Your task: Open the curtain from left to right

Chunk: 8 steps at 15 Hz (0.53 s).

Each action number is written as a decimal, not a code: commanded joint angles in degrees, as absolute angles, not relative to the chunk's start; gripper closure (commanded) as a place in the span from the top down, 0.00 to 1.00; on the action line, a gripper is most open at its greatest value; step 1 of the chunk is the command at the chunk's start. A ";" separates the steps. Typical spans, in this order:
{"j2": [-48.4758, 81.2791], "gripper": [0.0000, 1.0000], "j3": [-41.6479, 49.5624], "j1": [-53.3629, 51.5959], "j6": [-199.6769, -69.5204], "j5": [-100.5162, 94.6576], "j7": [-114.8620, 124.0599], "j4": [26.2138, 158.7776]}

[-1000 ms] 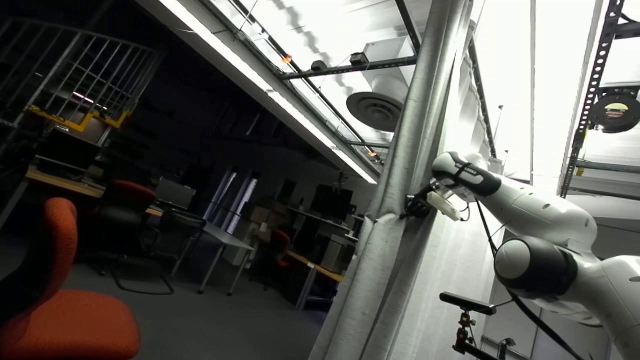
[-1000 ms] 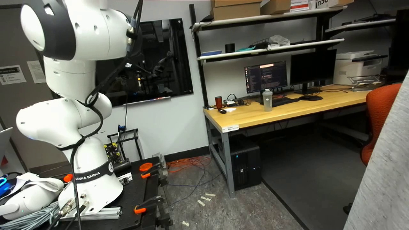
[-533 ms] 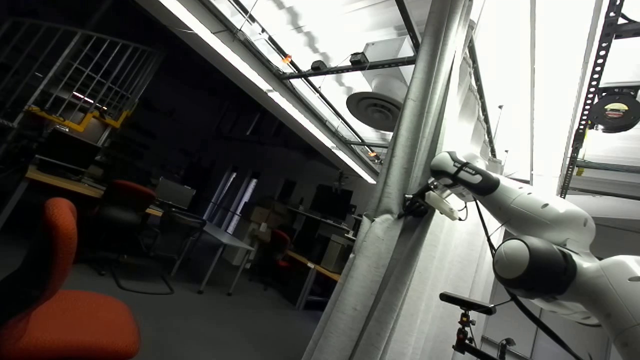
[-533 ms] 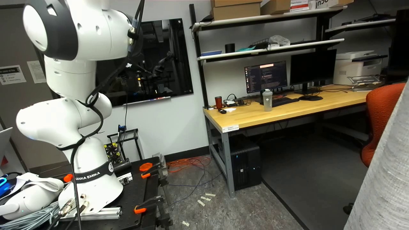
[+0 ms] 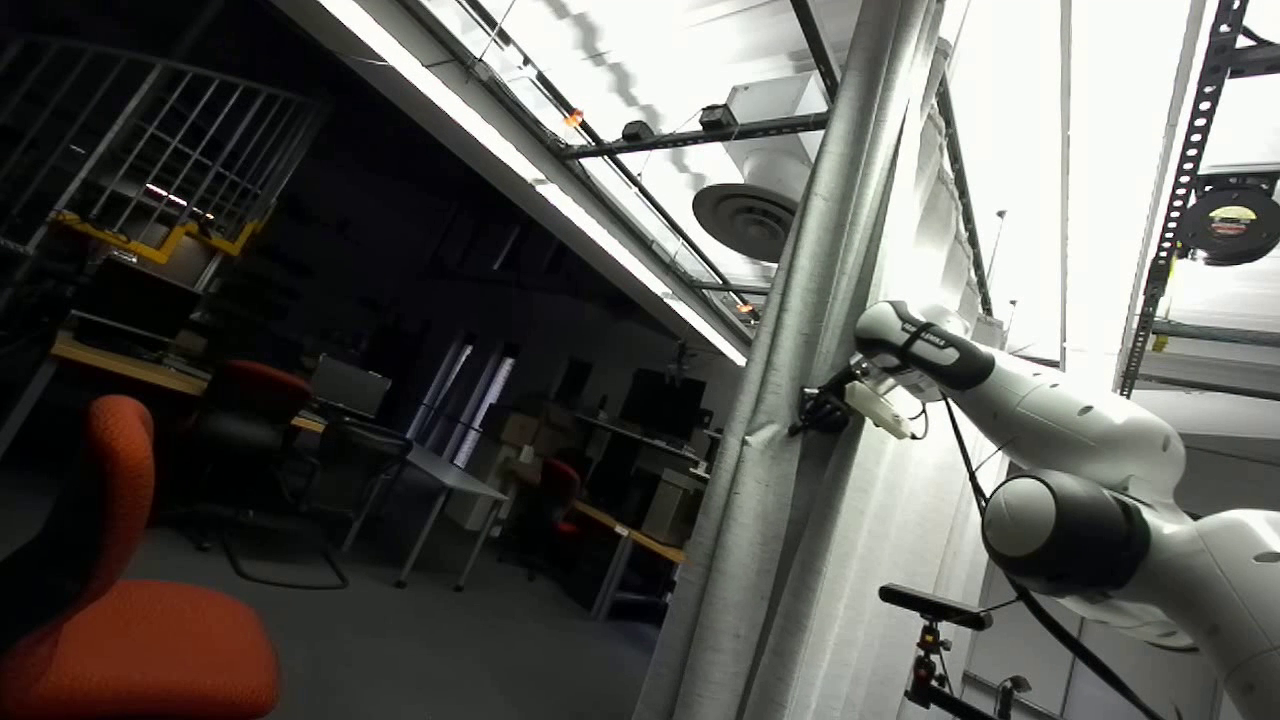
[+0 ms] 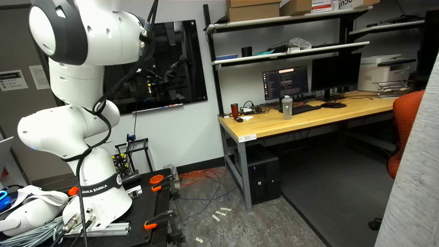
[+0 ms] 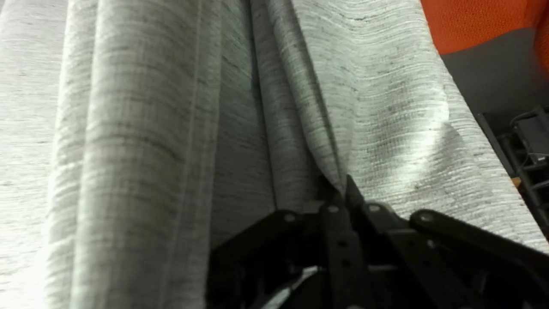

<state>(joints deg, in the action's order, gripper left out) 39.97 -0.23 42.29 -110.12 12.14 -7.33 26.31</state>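
Note:
The curtain (image 5: pixel 735 530) is tall, pale grey-white fabric with vertical folds, bunched into a narrow hanging strip in an exterior view. Its edge also shows at the right side in an exterior view (image 6: pixel 411 199). In the wrist view the curtain (image 7: pixel 133 128) fills most of the picture. My gripper (image 5: pixel 803 418) is at the curtain about mid-height in an exterior view, and the fabric puckers at its fingertips. In the wrist view the black gripper (image 7: pixel 343 189) is shut on a pinched fold of the curtain. The gripper is out of view in an exterior view that shows the arm (image 6: pixel 85 34).
A camera on a stand (image 5: pixel 935 606) is below the arm. An orange chair (image 5: pixel 150 640) stands at the left. A wooden desk (image 6: pixel 308 118) with monitors stands by the wall. Clamps (image 6: pixel 161 219) sit on the robot table's edge. A black cable (image 6: pixel 103 120) hangs along the arm.
My gripper and arm have shifted slightly left with the curtain fold in an exterior view; the arm has shifted slightly right in an exterior view. The curtain's lower edge sways. The grip stays shut.

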 commanded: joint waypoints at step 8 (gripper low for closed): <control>41.70 0.04 -0.07 42.23 -108.62 12.11 -7.05 23.07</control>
<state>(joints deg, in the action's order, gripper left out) 39.97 -0.23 42.28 -110.10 12.14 -7.40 26.29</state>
